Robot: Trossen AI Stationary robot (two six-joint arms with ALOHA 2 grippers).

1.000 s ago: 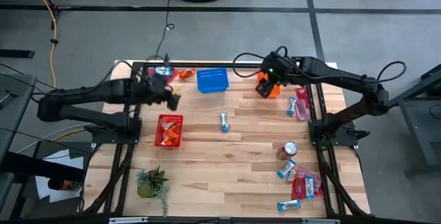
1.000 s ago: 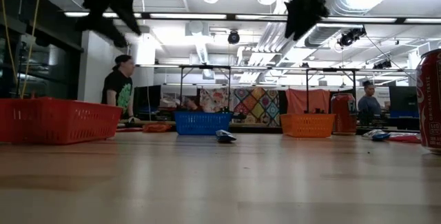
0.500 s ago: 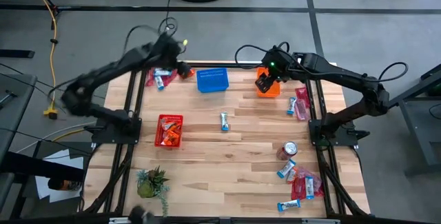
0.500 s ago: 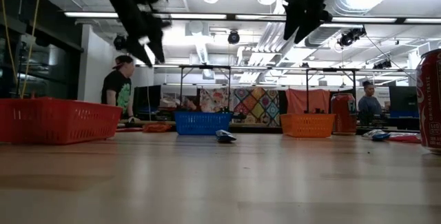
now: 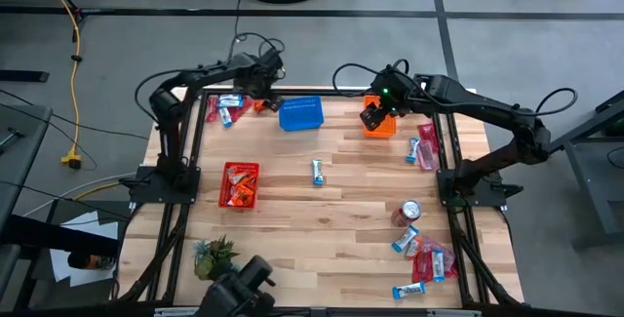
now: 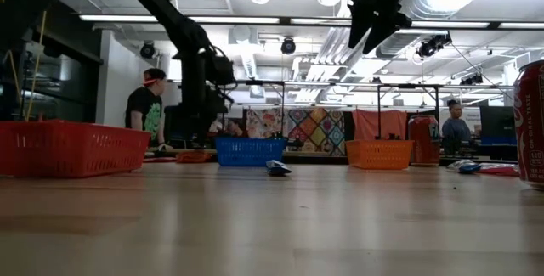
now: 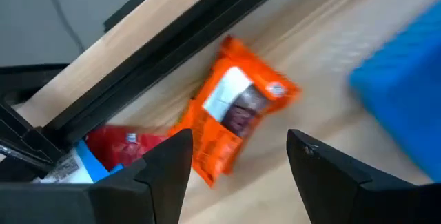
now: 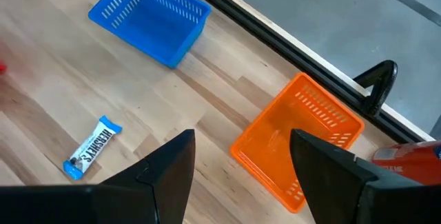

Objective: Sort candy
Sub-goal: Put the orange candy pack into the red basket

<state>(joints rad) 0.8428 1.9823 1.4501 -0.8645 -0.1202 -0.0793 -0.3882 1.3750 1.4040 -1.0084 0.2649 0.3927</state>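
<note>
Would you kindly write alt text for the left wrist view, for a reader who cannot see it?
The left pincer, open and empty, hovers over an orange candy packet lying on the wooden table beside a black frame rail. A red candy lies nearby, and a blue basket fills one corner.

Left pincer (image 5: 261,91) swung to far edge, over orange candy (image 7: 233,110)

I see two matte black jointed arms. Thin black cables loop over the left arm (image 5: 210,71) and trail along the right arm (image 5: 487,114), which shows a small green light near its wrist. Each wrist ends in two dark, flat, angular fingers (image 8: 169,169).
</note>
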